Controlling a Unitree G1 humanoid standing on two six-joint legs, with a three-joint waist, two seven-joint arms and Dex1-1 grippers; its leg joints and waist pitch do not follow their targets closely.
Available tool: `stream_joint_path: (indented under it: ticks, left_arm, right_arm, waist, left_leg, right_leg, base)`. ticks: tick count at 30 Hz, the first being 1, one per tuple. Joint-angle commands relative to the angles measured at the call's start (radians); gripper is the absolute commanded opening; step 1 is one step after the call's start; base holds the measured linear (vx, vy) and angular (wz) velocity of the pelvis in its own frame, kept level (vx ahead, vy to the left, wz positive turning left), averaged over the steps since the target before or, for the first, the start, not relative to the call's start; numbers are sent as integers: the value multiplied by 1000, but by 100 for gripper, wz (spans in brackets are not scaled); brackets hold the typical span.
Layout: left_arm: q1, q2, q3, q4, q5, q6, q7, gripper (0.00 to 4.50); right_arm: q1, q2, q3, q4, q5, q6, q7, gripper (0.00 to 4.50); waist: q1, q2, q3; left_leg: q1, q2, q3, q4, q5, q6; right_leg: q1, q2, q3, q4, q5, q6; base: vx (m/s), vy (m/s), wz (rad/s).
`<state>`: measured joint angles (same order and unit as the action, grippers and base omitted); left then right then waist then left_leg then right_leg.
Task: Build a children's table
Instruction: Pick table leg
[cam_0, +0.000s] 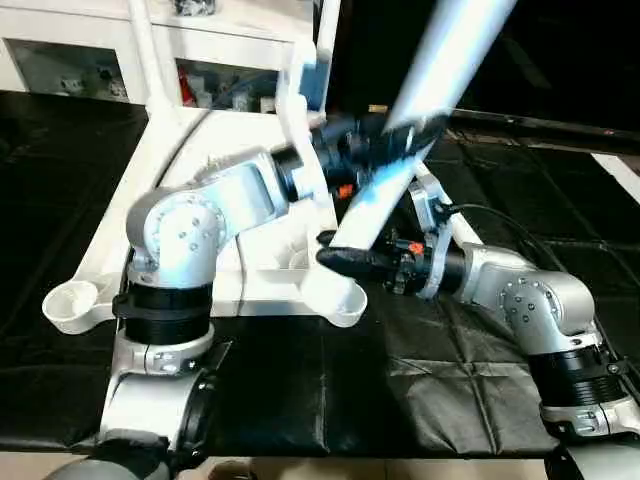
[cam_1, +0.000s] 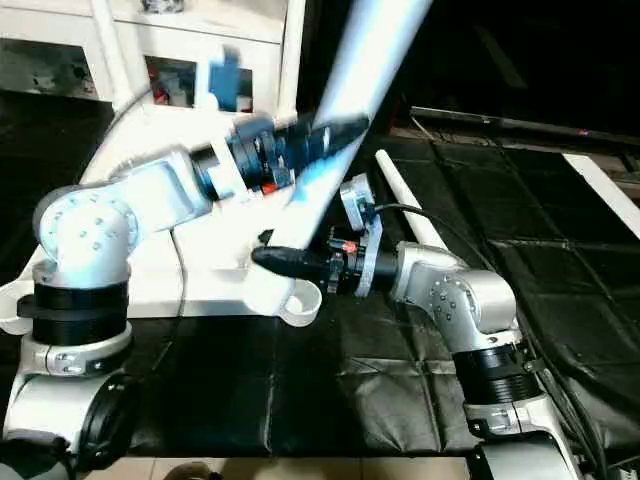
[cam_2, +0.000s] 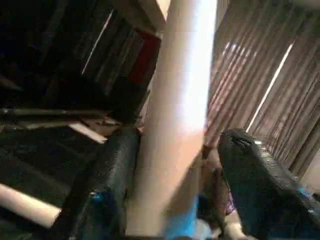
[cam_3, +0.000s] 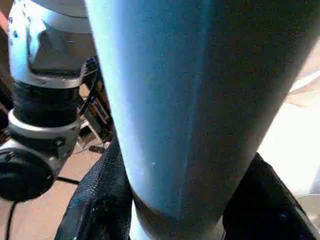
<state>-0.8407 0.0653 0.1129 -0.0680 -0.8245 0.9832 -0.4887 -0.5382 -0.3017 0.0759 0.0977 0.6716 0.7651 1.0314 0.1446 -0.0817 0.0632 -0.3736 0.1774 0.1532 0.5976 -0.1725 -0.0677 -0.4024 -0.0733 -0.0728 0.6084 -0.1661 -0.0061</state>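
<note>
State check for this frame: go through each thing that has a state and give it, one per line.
Tabletop: upside down on the black mat, corner sockets up.
Held leg: tilted, lower end at the near right corner socket, between both grippers' fingers.
Left gripper: around the leg, higher up.
Right gripper: around the leg near its lower end.
Spare leg: lying on the mat.

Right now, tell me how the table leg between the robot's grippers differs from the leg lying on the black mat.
The held leg stands tilted, rising out of the frame's top; the loose leg lies flat on the black mat. The held leg sits between the fingers of both the left tool and the right tool, with its lower end at the tabletop's corner socket; the loose leg is untouched. Both are white tubes.
</note>
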Motion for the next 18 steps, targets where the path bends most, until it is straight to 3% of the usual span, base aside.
stream_joint_path:
  ticks: [1, 3, 4, 5, 6, 11, 12, 13, 14, 16, 17, 18]
  left_arm:
    - [-13, -13, -19, -35, -15, 5, 3, 309]
    - [-7, -9, -30, -40, 1, 4, 1, 338]
    - [-5, -6, -31, -44, 3, 5, -1, 342]
    - [-2, -1, -25, -48, 4, 0, 1, 342]
    - [-3, -1, 8, -51, -16, 0, 12, 361]
    - [-1, 9, 118, -54, -120, 7, 32, 384]
    - [0, 12, 132, -54, -135, 7, 33, 384]
    - [1, 14, 144, -52, -148, 9, 33, 384]
    - [3, 19, 154, -48, -159, 12, 31, 384]
    - [9, 32, 162, -37, -150, 9, 26, 384]
    - [13, 42, 159, -32, -133, 4, 22, 384]
    - [33, 82, 131, -31, -70, -20, 16, 384]
  right_arm:
    - [15, 2, -17, 6, -8, -19, -16, 193]
    - [18, 12, -16, 12, -15, -36, -23, 193]
    - [17, 19, -20, 17, -15, -41, -28, 193]
    - [17, 28, -27, 22, -14, -48, -38, 193]
    - [18, 43, -43, 23, -12, -54, -55, 193]
    - [29, 80, -78, 26, -31, -110, -142, 193]
    - [30, 83, -85, 27, -23, -94, -156, 193]
    - [32, 85, -89, 26, -16, -88, -161, 192]
    - [35, 89, -95, 24, -11, -88, -168, 192]
    - [44, 95, -109, 13, 0, -89, -171, 191]
    - [49, 97, -115, 6, 3, -91, -174, 191]
    - [64, 96, -116, -13, -7, -107, -181, 191]
  waist:
    - [3, 19, -70]
    - [2, 20, -69]
    - [3, 26, -68]
    - [1, 23, -69]
    - [0, 30, -67]
    - [0, 33, -67]
    - [0, 33, -67]
    - [-3, 42, -66]
    - [-4, 40, -67]
    - [-4, 50, -66]
    - [-4, 46, -66]
    - [-2, 56, -66]
  left_leg:
    - [9, 45, -12, -76, -249, -49]
    - [10, 47, -12, -78, -255, -50]
    - [11, 46, -13, -79, -260, -51]
    - [11, 47, -13, -79, -261, -53]
    - [11, 47, -13, -79, -271, -55]
    - [11, 43, -11, -77, -264, -61]
    - [11, 44, -12, -79, -267, -60]
    - [13, 44, -13, -80, -276, -60]
    - [13, 43, -12, -80, -278, -58]
    - [14, 43, -13, -81, -278, -55]
    - [15, 44, -12, -81, -281, -53]
    - [15, 44, -14, -82, -278, -54]
  right_leg:
    - [53, -74, 42, -78, -315, -142]
    - [51, -73, 42, -80, -316, -138]
    - [51, -73, 42, -79, -318, -139]
    - [52, -73, 42, -79, -316, -140]
    - [50, -73, 43, -81, -317, -144]
    - [49, -74, 43, -78, -322, -156]
    - [50, -73, 42, -78, -322, -155]
    - [49, -69, 42, -79, -317, -154]
    - [51, -68, 42, -78, -313, -153]
    - [49, -68, 43, -77, -311, -149]
    - [49, -68, 43, -79, -312, -142]
    - [50, -69, 44, -78, -310, -139]
  base:
    - [0, 0, 0]
    - [0, 0, 0]
    - [0, 0, 0]
    - [0, 0, 0]
    - [0, 0, 0]
    - [0, 0, 0]
    - [0, 0, 0]
    - [0, 0, 0]
    - [0, 0, 0]
    - [0, 0, 0]
    - [0, 0, 0]
    - [0, 0, 0]
